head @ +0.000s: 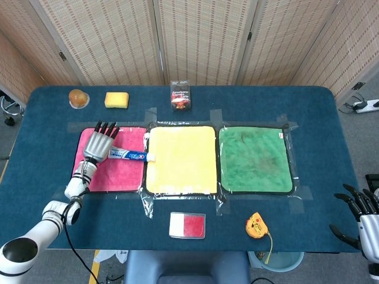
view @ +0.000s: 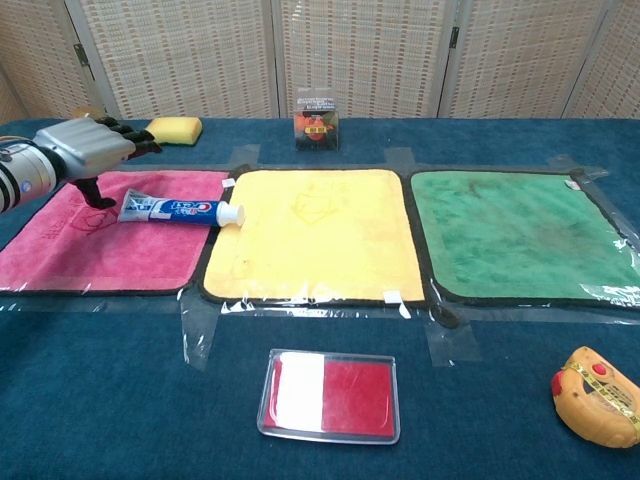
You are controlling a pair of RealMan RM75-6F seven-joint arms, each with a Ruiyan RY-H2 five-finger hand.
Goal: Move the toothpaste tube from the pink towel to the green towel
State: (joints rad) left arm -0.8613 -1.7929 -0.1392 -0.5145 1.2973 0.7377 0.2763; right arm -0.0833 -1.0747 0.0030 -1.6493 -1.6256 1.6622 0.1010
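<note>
The white-and-blue toothpaste tube (head: 128, 155) (view: 180, 209) lies flat across the pink towel (head: 109, 174) (view: 100, 245). Its cap reaches the edge of the yellow towel (head: 180, 160). My left hand (head: 98, 142) (view: 80, 148) hovers over the pink towel's back left part, just beyond the tube's tail. Its fingers are spread and hold nothing. The green towel (head: 254, 160) (view: 520, 235) lies bare at the right. My right hand (head: 364, 216) hangs off the table's near right corner with its fingers apart and nothing in it.
At the back stand an orange thing in a cup (head: 77, 97), a yellow sponge (head: 116, 99) (view: 173, 129) and a small clear box with a red toy (head: 180, 94) (view: 316, 118). A red-and-white case (head: 187, 225) (view: 328, 395) and an orange tape measure (head: 256, 225) (view: 597, 393) lie near the front edge.
</note>
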